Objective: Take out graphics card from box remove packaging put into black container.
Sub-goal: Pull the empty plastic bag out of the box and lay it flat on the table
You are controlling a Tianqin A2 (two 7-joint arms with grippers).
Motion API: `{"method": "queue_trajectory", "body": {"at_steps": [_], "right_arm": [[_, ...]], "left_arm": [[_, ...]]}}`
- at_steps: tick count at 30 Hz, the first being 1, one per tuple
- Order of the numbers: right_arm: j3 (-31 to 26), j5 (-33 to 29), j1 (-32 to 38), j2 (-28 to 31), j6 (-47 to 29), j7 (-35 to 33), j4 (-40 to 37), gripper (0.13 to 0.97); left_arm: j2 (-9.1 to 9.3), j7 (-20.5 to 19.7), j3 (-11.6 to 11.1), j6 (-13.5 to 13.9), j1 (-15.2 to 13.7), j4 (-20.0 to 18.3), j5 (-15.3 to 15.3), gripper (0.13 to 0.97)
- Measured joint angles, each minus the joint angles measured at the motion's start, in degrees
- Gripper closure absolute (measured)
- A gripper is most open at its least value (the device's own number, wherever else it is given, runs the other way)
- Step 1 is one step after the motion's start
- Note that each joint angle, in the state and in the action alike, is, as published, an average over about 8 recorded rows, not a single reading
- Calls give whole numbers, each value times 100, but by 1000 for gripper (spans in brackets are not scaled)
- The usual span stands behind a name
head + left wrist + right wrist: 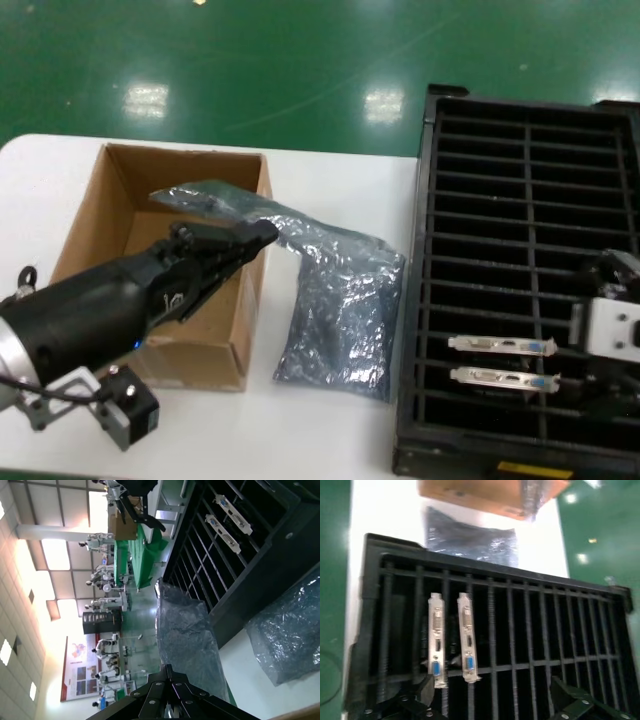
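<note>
My left gripper (258, 238) is shut on one end of a crinkly grey antistatic bag (205, 203) and holds it above the brown cardboard box (95, 215), by its right wall. In the left wrist view the shut fingertips (167, 668) pinch that bag (185, 630). A second bag (340, 315) lies on the table between the box and the black slotted container (530, 200). Two graphics cards (503, 346) (505, 380) stand in slots near the container's front. My right gripper (598, 330) hovers open and empty over the container near them (495, 702).
The white table (330, 430) ends near the front of the box and container. A green floor (250, 70) lies beyond the table. The right wrist view shows both cards' silver brackets (436, 645) (466, 640) and the second bag (470, 537).
</note>
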Motion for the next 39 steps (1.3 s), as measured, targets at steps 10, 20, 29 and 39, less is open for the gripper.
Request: {"method": "queue_trajectory", "body": {"at_steps": [10,20,29,39], "right_arm": [[1418,-413,-2273,917,2068,571,184,228],[2684,364,-4057,1246,3527,321,-146,147],[2924,2149,-4426,1306,3901,-918,-573,133],[2975,2342,-4468,1303,3893,-1062,-634,129]], "left_arm": [[0,0,0,0,0,0,0,957],[0,0,0,0,0,0,0,957],[0,0,0,0,0,0,0,957],[-387,-1432,427,-339,-271,-149,-137,957]]}}
